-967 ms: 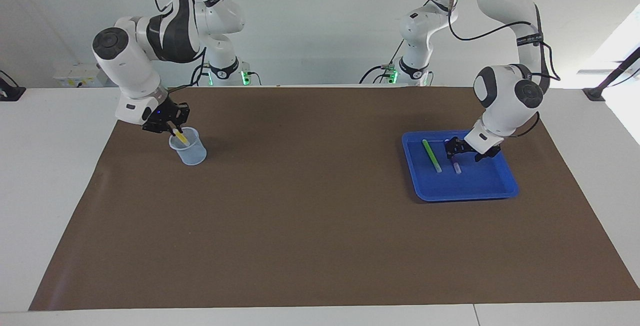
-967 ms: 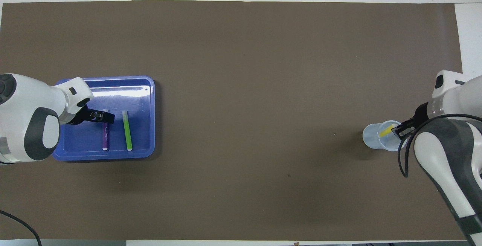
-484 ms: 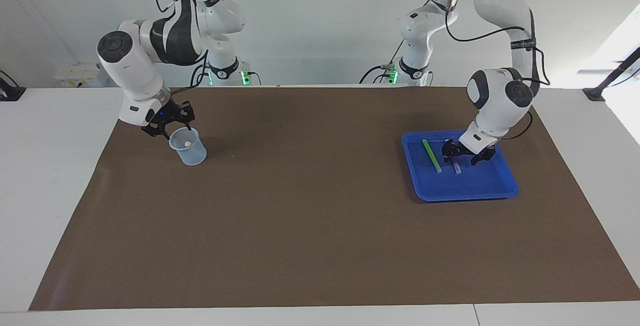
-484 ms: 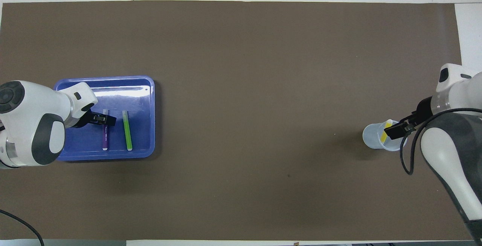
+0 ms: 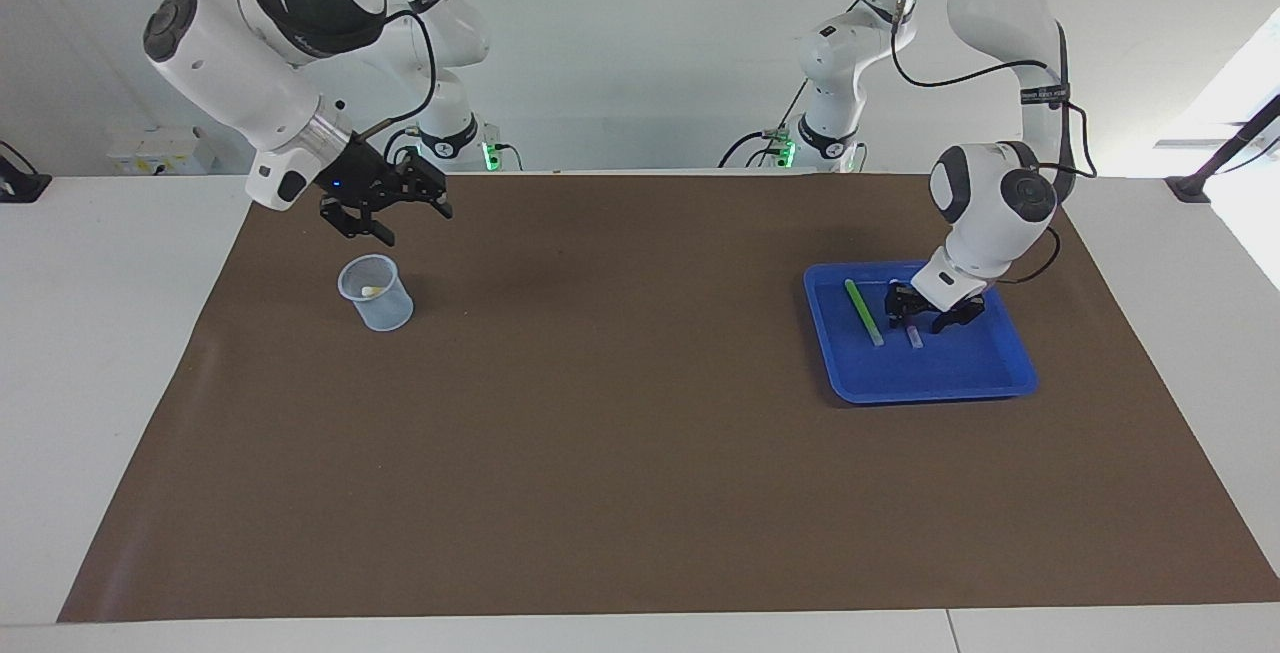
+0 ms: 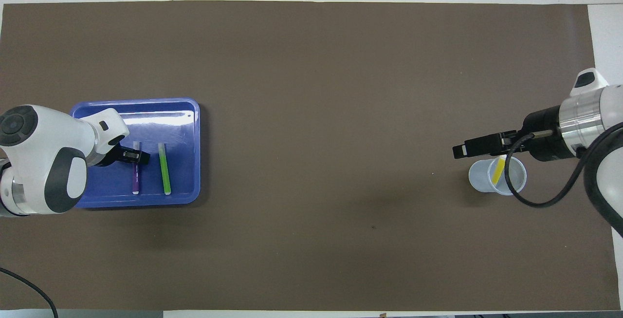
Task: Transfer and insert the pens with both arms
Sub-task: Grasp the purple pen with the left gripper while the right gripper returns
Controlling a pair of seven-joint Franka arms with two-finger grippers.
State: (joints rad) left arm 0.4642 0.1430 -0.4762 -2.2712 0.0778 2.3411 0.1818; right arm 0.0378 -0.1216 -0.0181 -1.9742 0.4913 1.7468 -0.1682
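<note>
Right end effector (image 5: 400, 216) was up in the air over the brown mat (image 5: 640, 453) beside the clear cup (image 5: 377, 293), empty, fingers spread wide. In the overhead view it sat just off the cup's rim, pointing toward the middle of the counter (image 5: 90, 333).

Yellow pen (image 6: 497, 171) was inside the cup, leaning tilted against the wall, pale end up at the rim. Cup stood upright on the mat toward the right arm's end of the counter.

Left end effector (image 5: 925, 318) was down inside the blue tray (image 5: 935, 388), fingers straddling the purple pen (image 6: 136, 177) at the end farther from the robots. Could not tell whether the fingers were touching the pen or clamped on it; pen lay flat on the tray floor.

Green pen (image 5: 863, 311) lay flat in the same tray, just beside the purple pen and roughly parallel to it, on the side toward the middle of the counter, not touching it. Both pens had the pale end farther from the robots in the overhead view.

Tray sat on the mat toward the left arm's end of the counter, well apart from the cup.

The 2 arms' bases (image 5: 820, 123) with green lights stood at the robots' edge of the counter.
</note>
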